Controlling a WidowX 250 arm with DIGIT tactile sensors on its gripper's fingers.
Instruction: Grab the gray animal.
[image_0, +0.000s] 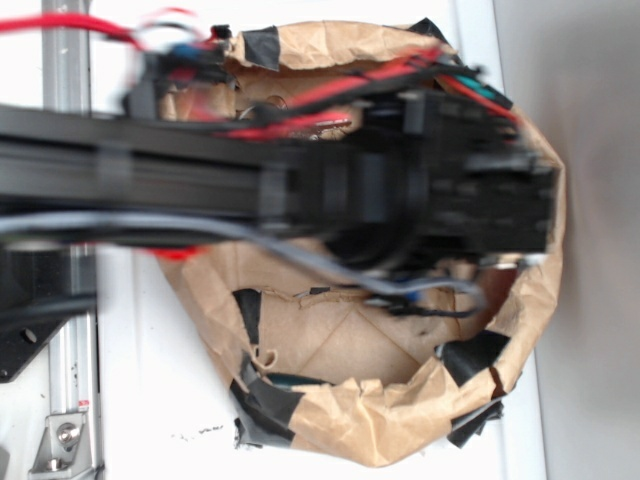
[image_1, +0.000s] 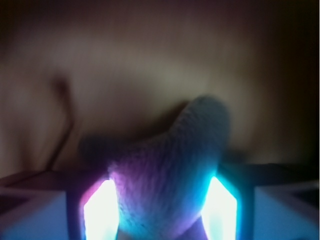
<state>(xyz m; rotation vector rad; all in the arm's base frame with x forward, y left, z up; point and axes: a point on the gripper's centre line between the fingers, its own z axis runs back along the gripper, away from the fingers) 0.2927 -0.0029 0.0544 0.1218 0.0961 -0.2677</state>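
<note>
I've got the hand (image_1: 159, 212) down in the crumpled brown paper bag (image_0: 400, 420) — soft dark-gray plush animal (image_1: 175, 170) sits right between my glowing fingers (image_1: 100, 212), pinched close. Grab looks made — lifting remains.

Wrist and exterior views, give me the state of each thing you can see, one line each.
Gripper: shut on the toy, a glowing finger on each side.
Toy: gray plush, pinched between the fingers, one limb sticking up.
Bag: brown paper, open, rim crumpled and taped.
Arm: reaching over the bag, blurred.
</note>
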